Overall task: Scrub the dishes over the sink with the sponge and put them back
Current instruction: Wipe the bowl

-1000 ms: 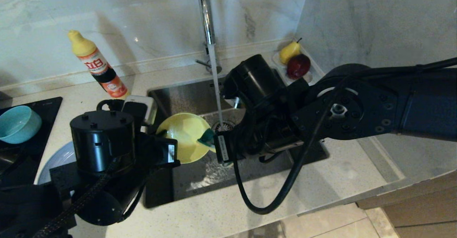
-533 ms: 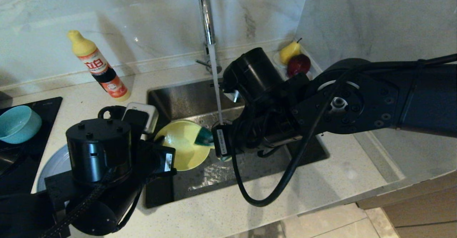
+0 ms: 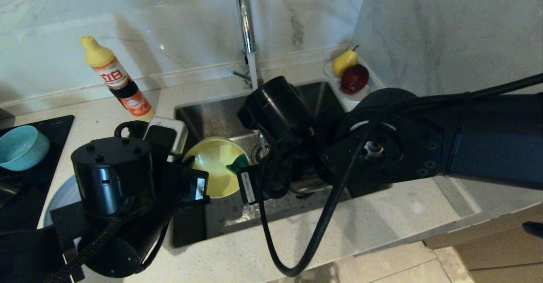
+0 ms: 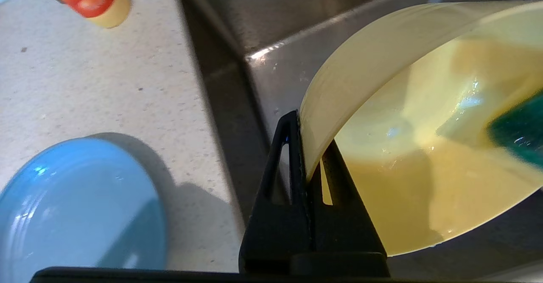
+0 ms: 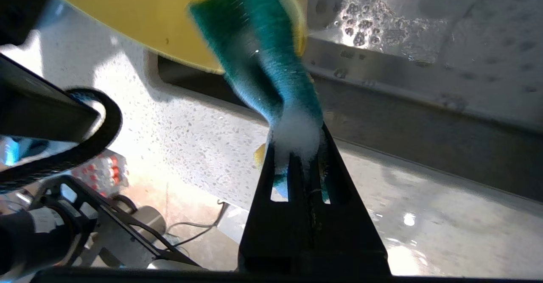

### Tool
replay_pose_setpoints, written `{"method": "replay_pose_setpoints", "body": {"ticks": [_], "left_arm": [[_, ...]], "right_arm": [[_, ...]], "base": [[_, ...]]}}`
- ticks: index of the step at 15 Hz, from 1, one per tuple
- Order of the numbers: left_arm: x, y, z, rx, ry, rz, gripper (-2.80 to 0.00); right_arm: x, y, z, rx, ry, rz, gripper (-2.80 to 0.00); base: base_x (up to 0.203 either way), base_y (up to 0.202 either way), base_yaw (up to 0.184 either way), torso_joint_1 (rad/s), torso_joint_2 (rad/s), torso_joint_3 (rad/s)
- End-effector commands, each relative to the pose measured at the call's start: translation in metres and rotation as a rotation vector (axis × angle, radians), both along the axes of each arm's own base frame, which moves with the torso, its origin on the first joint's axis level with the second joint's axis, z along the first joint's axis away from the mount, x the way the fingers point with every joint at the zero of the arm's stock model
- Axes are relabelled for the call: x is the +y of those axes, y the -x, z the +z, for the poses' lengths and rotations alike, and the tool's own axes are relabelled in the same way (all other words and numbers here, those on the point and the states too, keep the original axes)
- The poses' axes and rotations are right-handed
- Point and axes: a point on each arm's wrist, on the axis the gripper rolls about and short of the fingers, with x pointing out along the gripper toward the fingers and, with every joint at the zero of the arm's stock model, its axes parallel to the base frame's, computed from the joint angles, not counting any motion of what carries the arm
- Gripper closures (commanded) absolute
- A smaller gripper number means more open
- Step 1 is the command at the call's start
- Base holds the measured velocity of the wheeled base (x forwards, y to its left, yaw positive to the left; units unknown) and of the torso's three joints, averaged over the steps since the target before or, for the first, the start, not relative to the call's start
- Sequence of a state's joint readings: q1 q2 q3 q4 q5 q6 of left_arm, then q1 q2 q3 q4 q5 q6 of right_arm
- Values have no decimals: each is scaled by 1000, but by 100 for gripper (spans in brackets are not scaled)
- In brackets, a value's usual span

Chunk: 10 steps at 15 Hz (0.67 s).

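A glossy, wet yellow bowl (image 3: 217, 170) is tilted on edge over the steel sink (image 3: 220, 113), its rim pinched by the closed left gripper (image 4: 307, 164). A foamy green sponge (image 5: 263, 58), clamped in the closed right gripper (image 5: 299, 155), presses against the bowl's inside. On the counter (image 3: 382, 215) to the left sit a grey-blue plate (image 4: 80, 206) and teal bowl (image 3: 21, 147).

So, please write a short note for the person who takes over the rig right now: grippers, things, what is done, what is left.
Left gripper: shut on the yellow bowl's rim, bowl tilted over the sink.
Right gripper: shut on the sponge, green side against the bowl's inside.
Tap is running.
Teal bowl on the black hob at left; grey-blue plate on the counter beside the sink.
Done: cannot tell for those two.
Left: finish scrubbing, put the bowl back.
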<state>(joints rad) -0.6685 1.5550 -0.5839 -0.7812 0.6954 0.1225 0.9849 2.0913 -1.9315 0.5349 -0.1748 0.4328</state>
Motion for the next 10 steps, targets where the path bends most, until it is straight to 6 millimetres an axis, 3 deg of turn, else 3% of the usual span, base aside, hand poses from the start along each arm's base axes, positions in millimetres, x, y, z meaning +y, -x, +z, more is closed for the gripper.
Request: {"method": "replay_pose_setpoints", "body": {"ticks": [1, 6, 10], "left_arm": [[0, 2, -1, 1, -4, 2, 0], [-3, 7, -6, 12, -74, 4, 0], [-6, 12, -10, -2, -120, -22, 0]], "right_arm": [[8, -3, -13, 3, 32, -9, 0], [12, -14, -25, -41, 69, -55, 0], [5, -15, -11, -67, 28, -69, 0]], "base": [[0, 0, 0, 0, 0, 0], [0, 0, 0, 0, 0, 0], [0, 0, 0, 0, 0, 0]]}}
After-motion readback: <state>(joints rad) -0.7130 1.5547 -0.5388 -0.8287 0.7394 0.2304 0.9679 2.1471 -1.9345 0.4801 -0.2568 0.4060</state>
